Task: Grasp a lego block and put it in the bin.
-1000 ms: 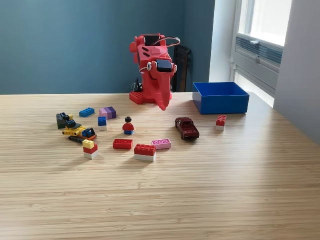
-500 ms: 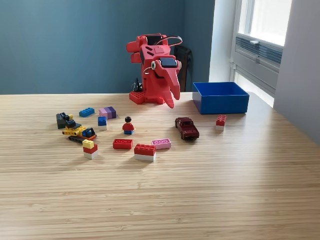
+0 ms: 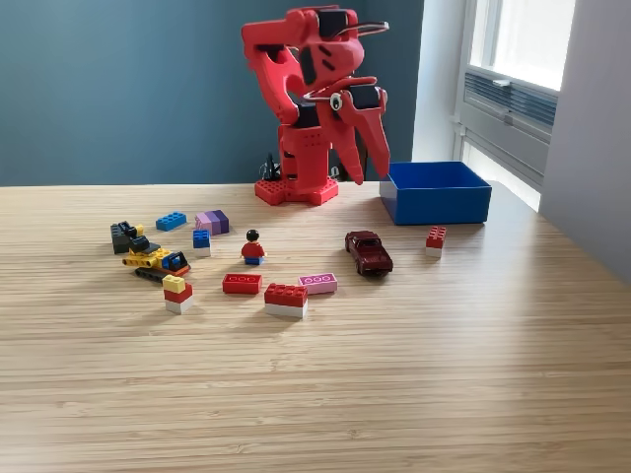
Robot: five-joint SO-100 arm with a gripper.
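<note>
Red pincer raised high above the worktop, tips pointing down, just to the exterior view's left of the bin and above its near-left corner; fingers spread a little, with a narrow gap between them, nothing held. Lego blocks all down on the worktop, well below and apart from the pincer: nearest, a red-and-white block just in front of the bin; a dark red toy car to the left of that block; farther left of the bin, a pink flat brick, a red-and-white brick, a red brick, a minifigure, a yellow-red-white stack, a yellow toy vehicle, a blue block, a purple-pink block and a blue flat brick. Compared with a second ago, arm risen from a low hunched pose near its base to a tall one, pincer lifted and swung toward the bin; blocks and car unmoved. Bin bright blue, open-topped, set at the far right of the worktop beside the arm's base; visible inner walls bare, floor of it hidden from this angle.
</note>
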